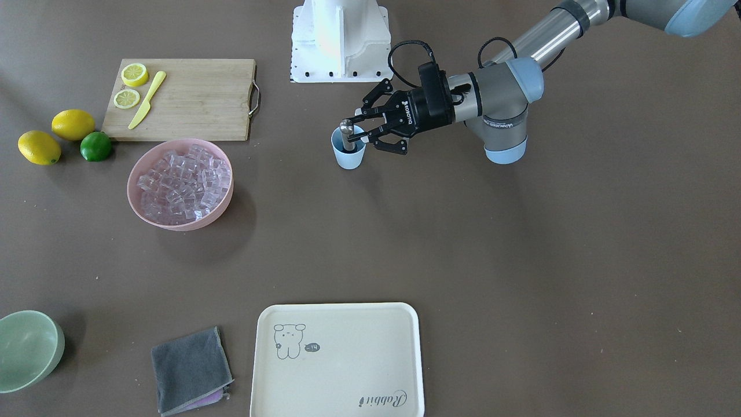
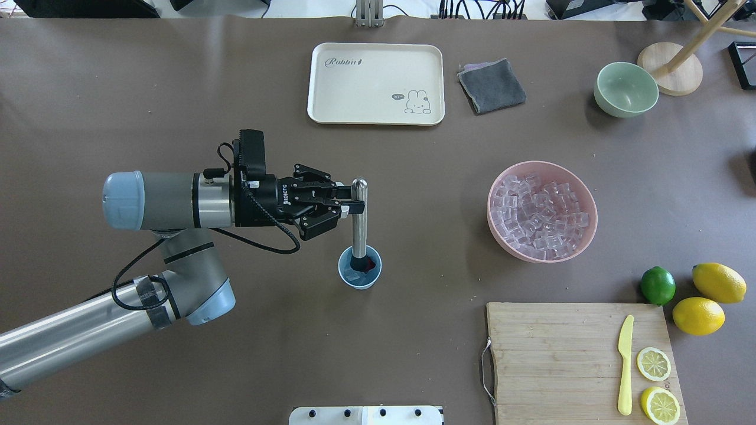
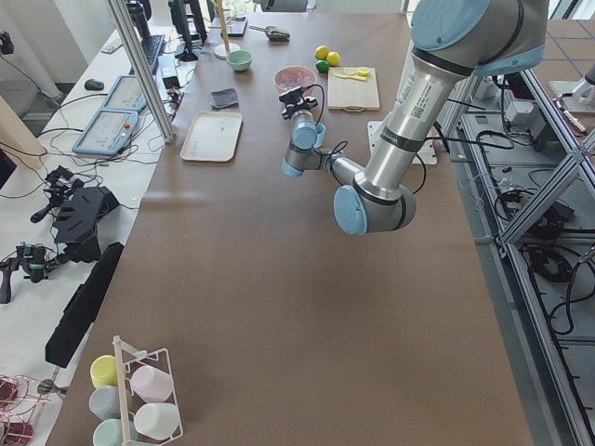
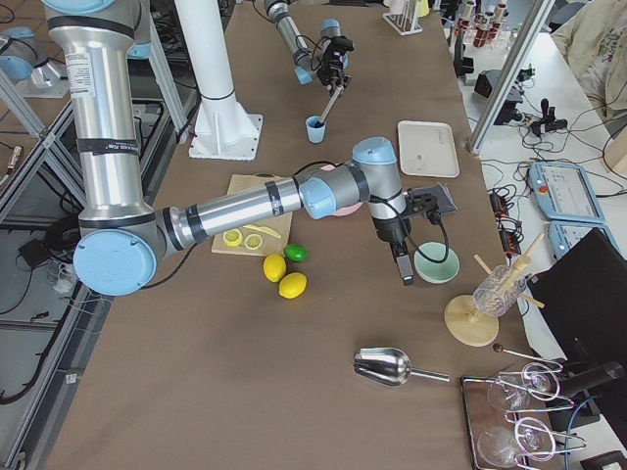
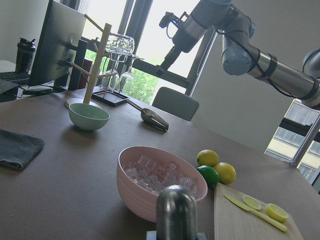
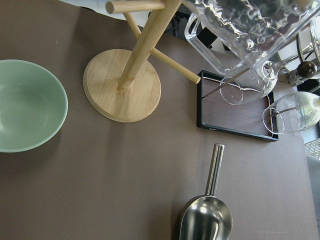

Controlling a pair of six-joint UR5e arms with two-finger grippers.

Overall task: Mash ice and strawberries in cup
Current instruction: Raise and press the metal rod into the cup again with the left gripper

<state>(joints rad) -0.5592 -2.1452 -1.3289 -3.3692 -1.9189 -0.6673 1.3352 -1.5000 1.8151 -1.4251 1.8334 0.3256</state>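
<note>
Muddler [image 2: 359, 221] standing in light blue cup [image 2: 361, 284], centre of overhead frame, on strawberry [image 2: 369, 264] and ice [image 2: 352, 275] | left gripper [image 2: 348, 203] clamped near its top | I'd press straight down, gently: the unheld cup could tip.

The left arm [image 2: 171, 200] is reaching out flat over the table. The left gripper [image 2: 352, 205] is pointing sideways and squeezing the top of a metal stick [image 2: 359, 221], holding it upright. The right arm [image 4: 245, 208] is stretching far out. The right gripper [image 4: 405, 272] is pointing down, and I cannot tell if it is closed.
</note>
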